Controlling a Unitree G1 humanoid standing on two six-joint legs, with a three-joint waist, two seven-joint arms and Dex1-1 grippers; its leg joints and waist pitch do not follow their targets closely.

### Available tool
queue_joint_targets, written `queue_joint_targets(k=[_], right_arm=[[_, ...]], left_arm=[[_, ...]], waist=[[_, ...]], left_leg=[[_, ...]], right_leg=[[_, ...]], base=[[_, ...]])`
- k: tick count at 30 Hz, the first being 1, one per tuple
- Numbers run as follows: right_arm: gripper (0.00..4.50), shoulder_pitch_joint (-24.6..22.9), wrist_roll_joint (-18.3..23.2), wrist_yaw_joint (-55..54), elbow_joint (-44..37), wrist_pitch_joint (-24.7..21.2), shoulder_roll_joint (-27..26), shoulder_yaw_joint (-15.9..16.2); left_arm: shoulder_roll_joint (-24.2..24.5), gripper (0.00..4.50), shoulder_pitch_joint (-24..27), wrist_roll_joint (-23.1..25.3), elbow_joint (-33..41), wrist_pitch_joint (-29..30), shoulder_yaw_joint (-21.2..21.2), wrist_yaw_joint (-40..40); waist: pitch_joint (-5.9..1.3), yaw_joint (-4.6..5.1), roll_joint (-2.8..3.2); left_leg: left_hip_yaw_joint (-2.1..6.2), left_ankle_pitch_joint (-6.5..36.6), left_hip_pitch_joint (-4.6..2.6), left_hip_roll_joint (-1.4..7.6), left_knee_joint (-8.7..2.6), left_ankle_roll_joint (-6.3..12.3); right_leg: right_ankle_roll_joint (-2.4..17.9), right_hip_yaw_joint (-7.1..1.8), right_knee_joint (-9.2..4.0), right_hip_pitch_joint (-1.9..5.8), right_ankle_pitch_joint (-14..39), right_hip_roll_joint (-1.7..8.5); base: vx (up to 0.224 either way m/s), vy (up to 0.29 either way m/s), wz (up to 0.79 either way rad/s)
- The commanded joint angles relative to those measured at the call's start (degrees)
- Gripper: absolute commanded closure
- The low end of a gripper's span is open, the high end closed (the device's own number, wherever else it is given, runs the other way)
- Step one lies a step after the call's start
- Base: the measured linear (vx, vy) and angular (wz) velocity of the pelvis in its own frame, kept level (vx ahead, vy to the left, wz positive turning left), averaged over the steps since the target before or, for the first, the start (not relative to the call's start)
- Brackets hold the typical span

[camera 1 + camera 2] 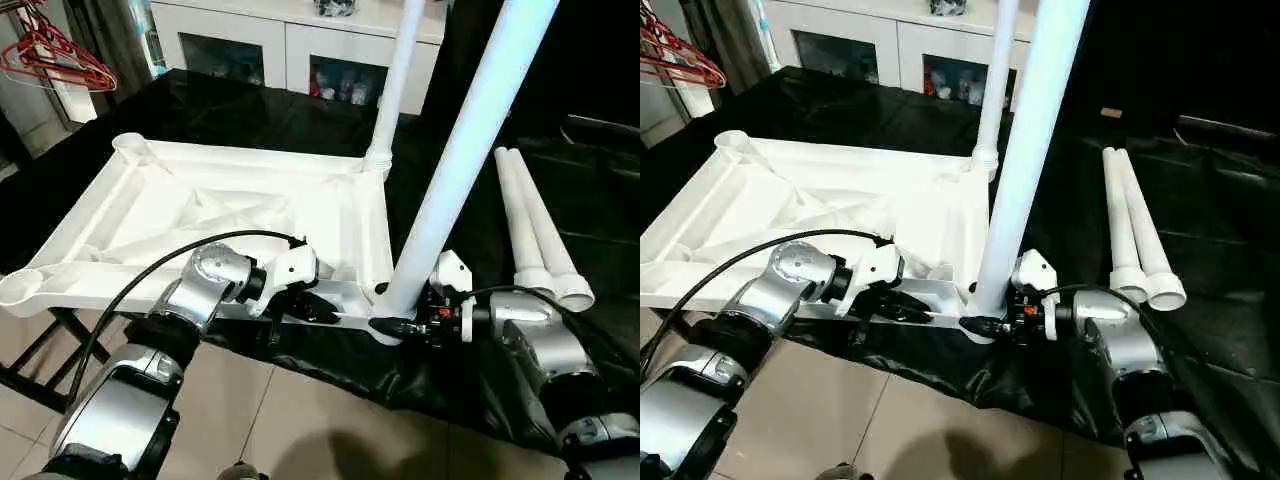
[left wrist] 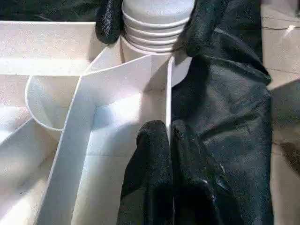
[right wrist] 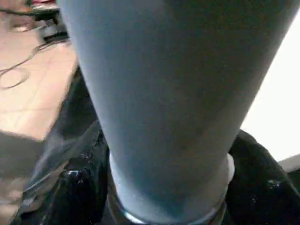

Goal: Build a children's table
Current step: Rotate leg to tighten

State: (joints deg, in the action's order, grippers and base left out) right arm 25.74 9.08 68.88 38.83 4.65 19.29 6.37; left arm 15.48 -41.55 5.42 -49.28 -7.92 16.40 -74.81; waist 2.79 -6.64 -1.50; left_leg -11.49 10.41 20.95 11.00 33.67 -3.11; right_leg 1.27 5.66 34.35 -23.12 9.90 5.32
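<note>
The white table top [image 1: 200, 215] lies upside down on a black-covered surface [image 1: 560, 200], its ribbed underside facing up and round sockets at its corners. At the far left, red clothes hangers [image 1: 55, 50] hang beyond the covered surface. The left arm [image 1: 190, 295] reaches forward from the lower left, forearm angled up toward the near edge of the top, with a black cable looping over it. The left gripper [image 2: 169, 136] is clenched on the thin near rim wall [image 2: 168, 93] of the top: in the left wrist view one black finger sits on each side of that upright wall, pinching it.

Just right of it, at the near right corner socket [image 1: 385, 325], a long white leg [image 1: 470, 140] stands tilted, its ribbed base in the socket and its top leaning to the right. Another leg [image 1: 398, 80] stands upright in the far right corner socket. The right arm [image 1: 530, 335] comes in from the lower right, bent at the elbow, wrist turned toward the tilted leg. The right gripper [image 2: 150, 23] straddles the base of that leg, one finger on either side and close against it; whether the fingers actually press the tube cannot be told.

Further right, two more legs [image 1: 535, 235] lie side by side on the black cover, touching each other, flared ends toward the robot. A white cabinet [image 1: 290, 40] with glass doors stands at the back.
</note>
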Motion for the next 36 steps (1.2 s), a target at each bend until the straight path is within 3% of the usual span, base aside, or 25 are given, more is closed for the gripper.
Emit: queue_joint_targets(k=[1, 4, 6, 8, 9, 11, 12, 13, 14, 15, 18, 19, 21, 22, 23, 26, 31, 33, 36], right_arm=[[1.73, 0.68, -1.42, -8.82, 2.66, -0.28, -4.22, -0.06], [1.75, 2.31, -2.94, -20.46, 6.27, -0.39, -7.05, -2.40], [1.75, 2.71, -3.68, -24.69, 7.29, -0.29, -8.17, -2.87], [1.75, 3.94, -4.63, -33.92, 9.77, -0.57, -10.89, -4.21], [1.75, 4.98, -4.68, -39.45, 11.14, -1.69, -12.70, -5.23], [1.75, 5.73, -5.15, -42.06, 11.96, -1.66, -13.91, -5.35], [1.75, 5.73, -5.15, -42.06, 11.96, -1.66, -13.91, -5.35], [1.75, 5.82, -5.38, -41.98, 11.95, -1.03, -14.31, -5.22], [1.75, 5.90, -5.41, -41.82, 12.00, -0.31, -14.79, -5.30], [1.41, 5.88, -5.02, -40.88, 11.80, 0.44, -15.01, -5.31], [1.03, 5.96, -4.64, -39.84, 11.74, 0.71, -14.99, -5.34], [1.00, 6.06, -4.74, -39.17, 11.81, 1.00, -14.49, -5.09], [0.78, 5.92, -4.96, -38.20, 11.45, 1.44, -13.74, -4.66], [0.78, 5.56, -4.61, -35.30, 10.47, 1.46, -12.43, -4.24], [0.78, 5.44, -4.44, -34.23, 10.13, 1.46, -12.02, -4.12], [0.78, 4.26, -3.09, -24.35, 7.34, 2.04, -9.03, -2.67], [0.78, 1.74, -0.75, -11.20, 2.51, 2.10, -5.20, -0.38], [0.78, 0.70, 0.48, -4.42, 0.42, 0.31, -2.93, 0.93], [0.78, 0.03, 0.49, 3.43, -0.92, -1.24, 0.14, 2.95]], left_arm=[[-4.08, 4.50, -1.73, -0.58, -0.79, 0.68, -1.31, 7.42], [-6.66, 4.50, -3.72, -0.21, -2.81, 2.64, -2.53, 13.58], [-7.68, 4.50, -4.55, 0.34, -3.62, 3.35, -2.74, 16.70], [-9.87, 4.50, -6.44, 2.01, -5.82, 5.10, -2.73, 24.13], [-11.49, 4.50, -7.42, 2.40, -7.22, 6.21, -3.04, 28.34], [-12.54, 4.50, -8.01, 2.92, -8.27, 6.43, -3.07, 31.05], [-12.54, 4.50, -8.01, 2.92, -8.27, 6.43, -3.07, 31.05], [-12.89, 4.50, -8.07, 3.08, -8.49, 6.32, -3.01, 31.31], [-13.25, 4.50, -8.06, 3.15, -8.61, 6.08, -3.01, 31.36], [-13.51, 4.50, -7.61, 2.99, -8.13, 5.40, -2.74, 29.77], [-13.46, 4.50, -7.29, 2.91, -8.04, 4.55, -2.38, 28.24], [-13.18, 4.50, -7.10, 2.81, -8.28, 3.71, -2.20, 27.35], [-12.79, 4.50, -6.79, 2.54, -8.15, 3.05, -2.19, 26.40], [-11.89, 4.50, -6.27, 2.01, -7.64, 2.37, -2.22, 24.34], [-11.61, 4.50, -6.09, 1.82, -7.42, 2.18, -2.22, 23.56], [-9.35, 4.50, -4.87, 0.80, -5.80, 0.23, -1.71, 17.32], [-6.81, 4.50, -3.77, 0.37, -4.58, -1.20, -0.89, 11.63], [-5.71, 4.50, -3.33, -0.59, -3.46, -1.07, -0.98, 8.34], [-3.86, 4.50, -2.30, -2.46, -0.87, -0.01, -0.94, 2.05]], waist=[[-3.17, 0.07, -0.70], [-3.05, 0.82, -0.50], [-3.00, 0.98, -0.67], [-3.02, 1.02, -0.34], [-3.25, 1.19, -0.50], [-3.31, 1.21, -0.48], [-3.35, 1.04, 0.27], [-3.51, 1.07, -0.19], [-3.63, 0.97, -0.18], [-3.68, 0.81, 0.37], [-3.73, 0.82, 0.06], [-3.66, 0.89, 0.30], [-3.57, 0.94, 0.20], [-3.52, 0.93, 0.25], [-3.53, 0.98, -0.07], [-3.50, 0.92, 0.13], [-3.52, 0.28, 0.00], [-3.59, 0.02, -0.35], [-3.55, -0.21, -0.26]], left_leg=[[1.45, 13.91, -0.60, 3.11, -4.32, 2.50], [1.79, 16.32, -1.06, 2.86, -4.52, 0.34], [1.79, 16.67, -1.09, 2.82, -4.49, 0.59], [1.77, 16.51, -1.23, 2.80, -4.51, 0.57], [1.89, 15.71, -1.03, 2.82, -4.59, 0.13], [1.75, 15.11, -1.10, 2.85, -4.52, 0.21], [1.74, 15.02, -1.20, 2.81, -4.46, 0.33], [1.57, 13.66, -0.70, 2.65, -4.33, 1.60], [1.52, 12.75, -0.59, 2.64, -4.27, 2.07], [1.51, 11.68, -0.57, 2.66, -4.20, 2.70], [1.39, 10.92, -0.44, 2.61, -4.10, 3.64], [1.38, 11.55, -0.50, 2.65, -4.14, 3.70], [1.42, 12.70, -0.60, 2.69, -4.23, 3.48], [1.43, 13.25, -0.63, 2.69, -4.26, 3.22], [1.36, 13.48, -0.61, 2.59, -4.21, 3.40], [1.41, 13.30, -0.53, 2.73, -4.22, 3.93], [1.25, 12.18, -0.37, 3.13, -4.09, 5.25], [1.24, 11.65, -0.34, 3.28, -4.00, 5.57], [1.18, 10.88, -0.21, 3.25, -3.89, 6.20]], right_leg=[[10.17, -3.26, -4.73, 2.61, 20.95, 4.71], [8.53, -3.16, -5.52, 2.23, 26.72, 4.86], [7.96, -3.19, -5.84, 2.19, 27.37, 4.81], [7.94, -3.28, -5.78, 1.85, 26.81, 4.73], [8.14, -3.19, -5.53, 2.20, 25.32, 4.70], [9.01, -3.25, -5.31, 2.13, 22.45, 4.55], [9.51, -3.30, -5.25, 2.12, 21.11, 4.59], [10.44, -3.33, -4.80, 2.60, 16.65, 4.43], [10.65, -3.34, -4.62, 2.72, 15.07, 4.44], [11.26, -3.35, -4.33, 2.79, 12.72, 4.44], [12.04, -3.28, -4.11, 3.03, 10.40, 4.32], [12.23, -3.26, -4.25, 2.99, 11.00, 4.33], [11.95, -3.26, -4.46, 2.95, 13.01, 4.38], [11.58, -3.26, -4.69, 2.93, 14.40, 4.45], [11.34, -3.24, -4.78, 3.01, 14.92, 4.36], [11.06, -3.32, -4.74, 3.02, 14.96, 4.40], [12.08, -3.17, -4.24, 3.12, 12.74, 4.30], [12.49, -3.16, -4.01, 3.18, 12.17, 4.41], [13.20, -3.18, -3.80, 3.14, 10.98, 4.37]], base=[[0.000, 0.000, 0.00], [0.000, 0.000, 0.00], [0.000, 0.000, 0.00], [0.000, 0.000, 0.00], [0.000, 0.000, 0.00], [0.000, 0.000, 0.00], [0.000, 0.000, 0.00], [0.000, 0.000, 0.00], [0.000, 0.000, 0.00], [0.000, 0.000, 0.00], [0.000, 0.000, 0.00], [0.000, 0.000, 0.00], [0.000, 0.000, 0.00], [0.000, 0.000, 0.00], [0.000, 0.000, 0.00], [0.000, 0.000, 0.00], [0.000, 0.000, 0.00], [0.000, 0.000, 0.00], [0.000, 0.000, 0.00]])
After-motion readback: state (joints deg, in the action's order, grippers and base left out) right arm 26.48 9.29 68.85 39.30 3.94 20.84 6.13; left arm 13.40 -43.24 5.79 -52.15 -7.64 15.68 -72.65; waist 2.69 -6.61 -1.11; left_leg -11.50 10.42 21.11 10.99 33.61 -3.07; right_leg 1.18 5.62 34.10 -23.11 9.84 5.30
